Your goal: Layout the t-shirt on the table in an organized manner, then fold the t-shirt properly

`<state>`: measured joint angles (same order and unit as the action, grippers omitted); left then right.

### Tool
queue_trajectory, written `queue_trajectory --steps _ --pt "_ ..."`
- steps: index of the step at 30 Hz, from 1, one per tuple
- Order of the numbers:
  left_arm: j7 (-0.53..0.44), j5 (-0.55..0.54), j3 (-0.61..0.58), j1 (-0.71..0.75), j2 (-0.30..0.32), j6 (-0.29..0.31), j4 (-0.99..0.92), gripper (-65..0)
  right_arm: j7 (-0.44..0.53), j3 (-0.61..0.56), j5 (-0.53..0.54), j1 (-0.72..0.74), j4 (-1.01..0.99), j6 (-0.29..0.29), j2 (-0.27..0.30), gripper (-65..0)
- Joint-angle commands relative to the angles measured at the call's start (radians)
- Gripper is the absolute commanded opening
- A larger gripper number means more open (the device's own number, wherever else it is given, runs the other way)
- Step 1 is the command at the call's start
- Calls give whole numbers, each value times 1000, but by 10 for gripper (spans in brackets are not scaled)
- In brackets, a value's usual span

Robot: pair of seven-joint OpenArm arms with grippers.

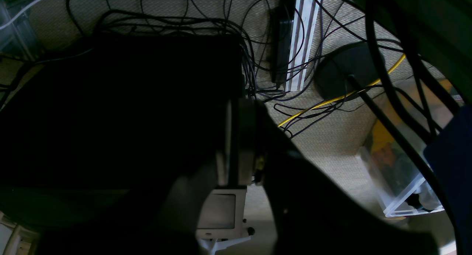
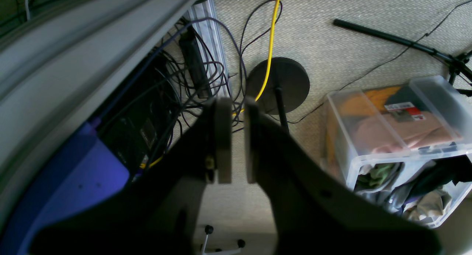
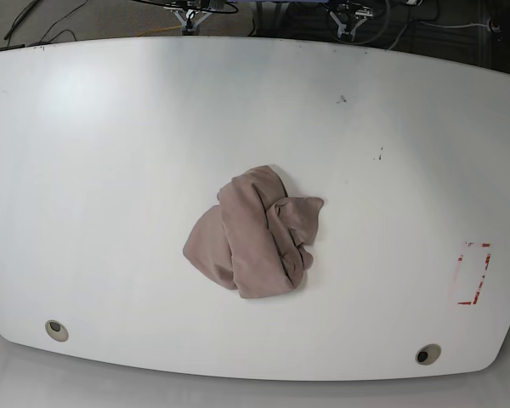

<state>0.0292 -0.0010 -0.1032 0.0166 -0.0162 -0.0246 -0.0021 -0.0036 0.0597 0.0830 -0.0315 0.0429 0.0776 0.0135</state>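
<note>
The t-shirt (image 3: 255, 234) lies in a crumpled mauve-brown heap near the middle of the white table (image 3: 110, 170), bunched and folded over itself. Both grippers appear small at the top edge of the base view. Both wrist cameras look down at the carpeted floor beside the table. My left gripper (image 1: 236, 144) is a dark shape with its fingers pressed together and nothing in them. My right gripper (image 2: 238, 140) shows two flat pads held parallel with only a thin slit between them, holding nothing. The t-shirt is out of both wrist views.
A red tape rectangle (image 3: 473, 273) marks the table's right side, and two grommet holes (image 3: 57, 330) (image 3: 427, 354) sit near its front edge. On the floor are a clear bin of clothes (image 2: 398, 137), a round stand base (image 2: 278, 83) and tangled cables (image 1: 206, 23).
</note>
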Motion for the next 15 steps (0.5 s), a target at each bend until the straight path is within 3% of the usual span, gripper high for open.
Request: queue_trajectory --steps 1,15 --pt "1 4 1 -4 -6 -9 2 -621 13 -6 -2 -2 2 6 -3 -601" --pt "-1 3 -1 -4 -9 -7 2 -622 9 -3 -2 -4 3 3 -3 -598"
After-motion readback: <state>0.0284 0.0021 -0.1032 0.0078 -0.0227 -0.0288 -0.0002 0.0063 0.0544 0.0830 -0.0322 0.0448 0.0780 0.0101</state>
